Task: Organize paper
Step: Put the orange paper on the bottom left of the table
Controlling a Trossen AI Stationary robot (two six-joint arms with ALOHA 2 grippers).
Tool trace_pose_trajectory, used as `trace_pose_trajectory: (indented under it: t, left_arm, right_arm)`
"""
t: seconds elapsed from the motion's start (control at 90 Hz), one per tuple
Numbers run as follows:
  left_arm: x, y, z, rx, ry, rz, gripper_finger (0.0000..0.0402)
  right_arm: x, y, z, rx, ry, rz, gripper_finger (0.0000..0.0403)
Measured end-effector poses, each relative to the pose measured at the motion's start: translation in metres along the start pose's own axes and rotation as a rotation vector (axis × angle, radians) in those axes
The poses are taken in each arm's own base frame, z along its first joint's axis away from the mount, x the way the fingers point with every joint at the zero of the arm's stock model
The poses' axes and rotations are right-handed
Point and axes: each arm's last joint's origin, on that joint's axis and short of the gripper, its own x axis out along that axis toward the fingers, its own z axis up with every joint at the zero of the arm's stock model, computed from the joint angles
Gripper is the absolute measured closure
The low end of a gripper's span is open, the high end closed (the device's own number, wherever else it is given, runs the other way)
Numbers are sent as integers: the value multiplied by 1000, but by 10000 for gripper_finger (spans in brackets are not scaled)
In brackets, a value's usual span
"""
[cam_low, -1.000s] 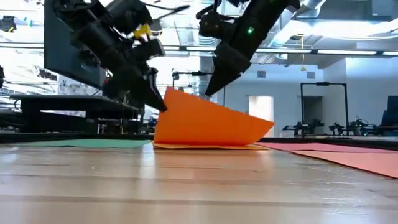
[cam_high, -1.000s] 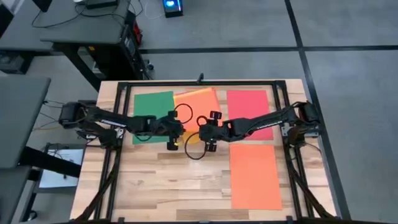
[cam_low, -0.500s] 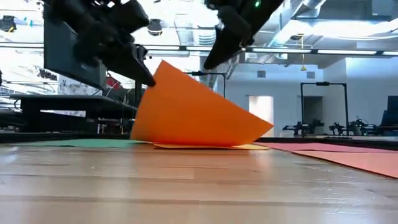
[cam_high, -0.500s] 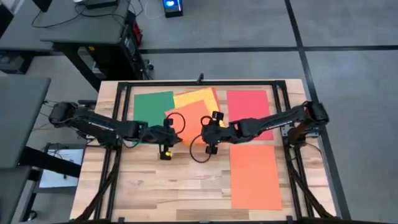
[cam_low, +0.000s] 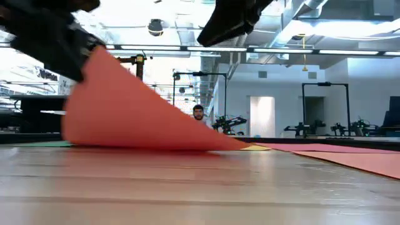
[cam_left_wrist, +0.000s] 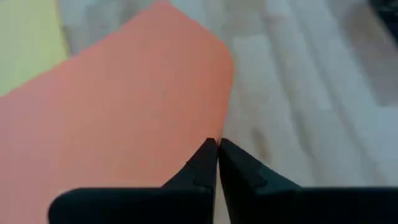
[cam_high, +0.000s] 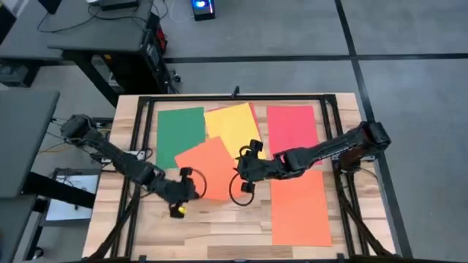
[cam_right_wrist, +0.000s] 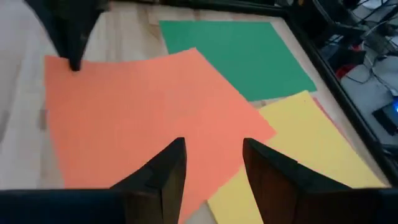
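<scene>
Orange paper sheet [cam_high: 207,164] tilts up, corner pinched by left tool [cam_high: 191,191]; right tool [cam_high: 245,165] spread.

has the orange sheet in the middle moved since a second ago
Yes. The orange sheet has slid off the yellow sheet toward the table's near-left, pulled by the left gripper, and now lies mostly in front and to the right of the green sheet.

Dark arms, black cable loops
</scene>
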Motion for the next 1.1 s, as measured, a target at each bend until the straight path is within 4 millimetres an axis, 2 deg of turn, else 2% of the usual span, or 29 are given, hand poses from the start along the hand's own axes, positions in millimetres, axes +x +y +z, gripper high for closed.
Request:
trace_pose_trajectory:
  t: [0.2, 0.444, 0.633, 0.833, 0.989, 1.1]
  left_arm:
    - [-15, -36, -18, -61, 44, -123, 401]
    - [-28, -58, -34, -112, 109, -210, 401]
    - [-30, -56, -42, -142, 172, -163, 401]
    - [-30, -52, -46, -146, 196, -108, 402]
    - [-31, -57, -44, -155, 193, -163, 402]
    - [-33, -63, -43, -136, 179, -227, 402]
  right_arm:
    - [-4, 18, 0, 65, -39, 45, 256]
    - [4, 41, 1, 110, -131, 97, 256]
    - [32, 61, -10, 128, -163, 144, 260]
    - [74, 76, -32, 150, -139, 266, 303]
    - [93, 76, -39, 194, -152, 308, 337]
    - [99, 71, -42, 227, -126, 296, 353]
